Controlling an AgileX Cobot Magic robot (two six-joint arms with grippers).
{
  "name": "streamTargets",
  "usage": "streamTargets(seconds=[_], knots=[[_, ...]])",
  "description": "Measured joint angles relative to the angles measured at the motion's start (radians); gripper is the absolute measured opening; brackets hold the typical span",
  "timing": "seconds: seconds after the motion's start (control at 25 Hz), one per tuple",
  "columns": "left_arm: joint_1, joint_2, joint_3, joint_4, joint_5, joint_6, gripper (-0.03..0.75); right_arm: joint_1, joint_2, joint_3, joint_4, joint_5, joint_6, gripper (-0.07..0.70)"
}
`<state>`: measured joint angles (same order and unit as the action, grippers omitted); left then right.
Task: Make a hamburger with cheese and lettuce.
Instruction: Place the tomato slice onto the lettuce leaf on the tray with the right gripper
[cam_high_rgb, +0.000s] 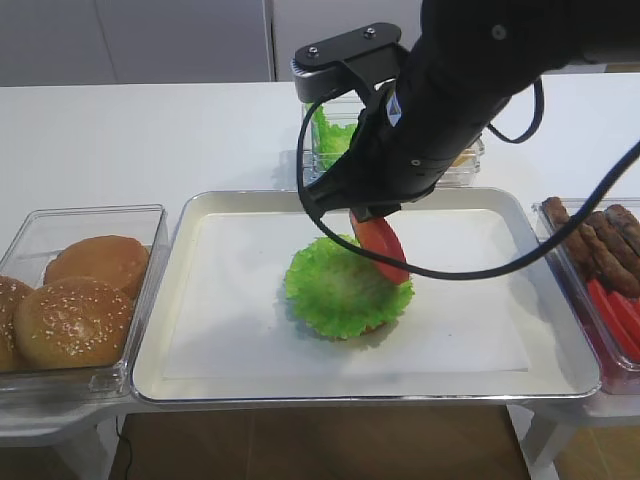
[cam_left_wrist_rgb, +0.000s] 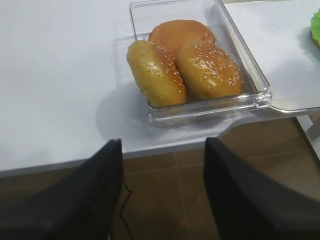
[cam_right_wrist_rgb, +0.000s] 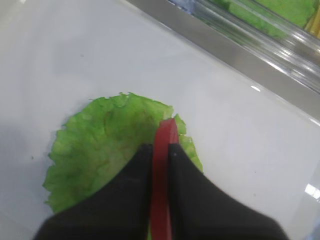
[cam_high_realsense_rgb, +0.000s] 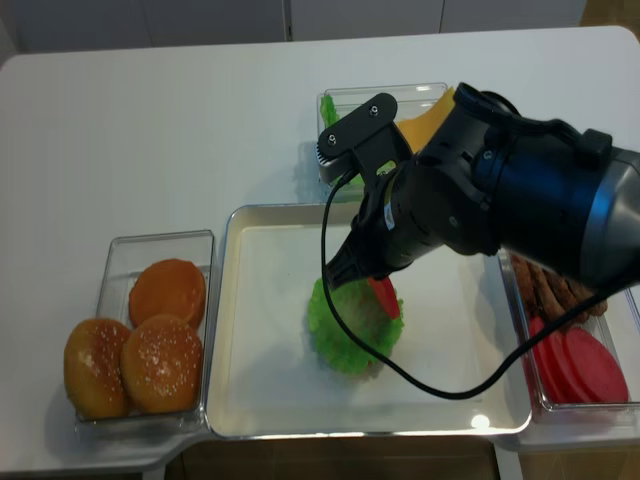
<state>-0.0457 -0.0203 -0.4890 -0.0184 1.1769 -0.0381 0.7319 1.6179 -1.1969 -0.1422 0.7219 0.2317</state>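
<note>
Right gripper (cam_right_wrist_rgb: 161, 150) is clamped on a red slice (cam_high_rgb: 381, 246), held on edge between the closed black fingers (cam_right_wrist_rgb: 127, 180), directly above the hamburger (cam_high_rgb: 346, 287). Whether the slice touches the leaf cannot be told. So far the hamburger is a low stack whose frilly green lettuce (cam_high_realsense_rgb: 352, 325) covers whatever lies under it, and it sits in the middle of the white tray (cam_high_rgb: 240, 350) at the front of the bench.

Left gripper (cam_left_wrist_rgb: 162, 165) hangs off the front left edge of the bench with its jaws partly open and nothing between them, just in front of a clear box (cam_left_wrist_rgb: 260, 92) of sesame buns (cam_left_wrist_rgb: 210, 70). That box stands at the front left corner, touching the tray's left rim.

At the front right corner, another clear box (cam_high_realsense_rgb: 540, 390) holds more red slices (cam_high_realsense_rgb: 580, 360) and brown sticks (cam_high_rgb: 600, 240). Behind the tray, toward the far edge, a clear container (cam_high_realsense_rgb: 335, 100) holds spare green leaves (cam_high_rgb: 330, 140) and the cheese (cam_high_realsense_rgb: 425, 120), mostly hidden by the right arm.
</note>
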Motion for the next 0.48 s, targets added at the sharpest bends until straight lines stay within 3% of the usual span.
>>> streamTargets(seconds=[0.48], knots=[[0.0, 0.0, 0.0, 0.0, 0.0, 0.0, 0.387, 0.027, -0.009, 0.0, -0.087, 0.019, 0.026, 0.055]])
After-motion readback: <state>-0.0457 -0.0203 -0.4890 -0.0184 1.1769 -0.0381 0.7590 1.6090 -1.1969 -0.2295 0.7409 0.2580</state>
